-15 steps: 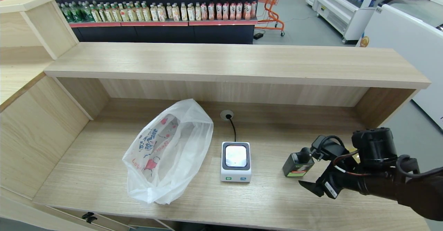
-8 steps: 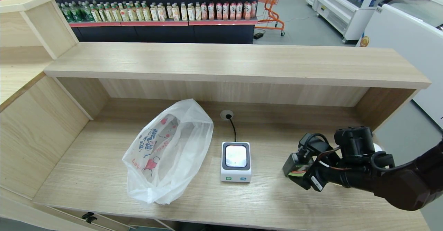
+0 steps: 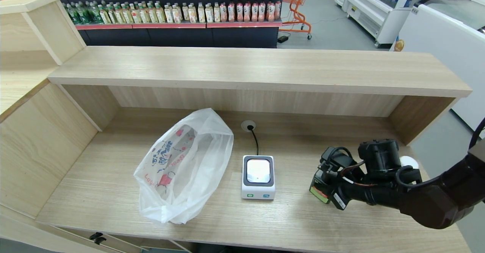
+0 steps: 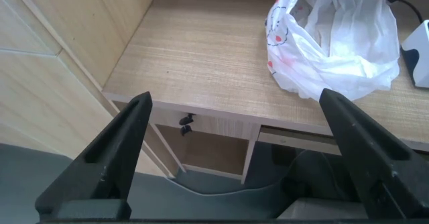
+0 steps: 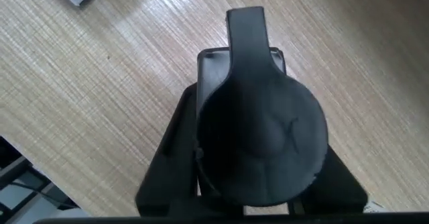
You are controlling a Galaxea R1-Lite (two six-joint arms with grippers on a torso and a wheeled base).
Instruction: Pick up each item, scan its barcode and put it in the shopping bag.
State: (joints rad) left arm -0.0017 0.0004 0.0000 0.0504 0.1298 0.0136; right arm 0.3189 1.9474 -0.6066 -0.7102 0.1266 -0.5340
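Note:
A small dark bottle (image 3: 319, 191) with a black cap and a green and red label stands on the wooden counter (image 3: 288, 222), right of the scanner. My right gripper (image 3: 329, 188) is shut on the bottle, one finger on each side. From the right wrist the black round cap (image 5: 261, 127) sits between the fingers (image 5: 167, 174). The white scanner (image 3: 258, 176) with its lit window sits mid-counter. Left of it lies the translucent shopping bag (image 3: 185, 166), mouth towards the back, with blue and red print on it. My left gripper (image 4: 236, 100) hangs open out past the counter's front edge, near the bag (image 4: 335, 43).
A black cable runs from the scanner to a grommet (image 3: 248, 125) at the back. An upper shelf (image 3: 257, 69) overhangs the back of the counter, and side walls close both ends. A small white round object (image 3: 410, 162) lies behind my right arm.
My right gripper moved left from beside the bottle, came around it and shut on it. The bottle now sits slightly tilted. Bag and scanner have not moved.

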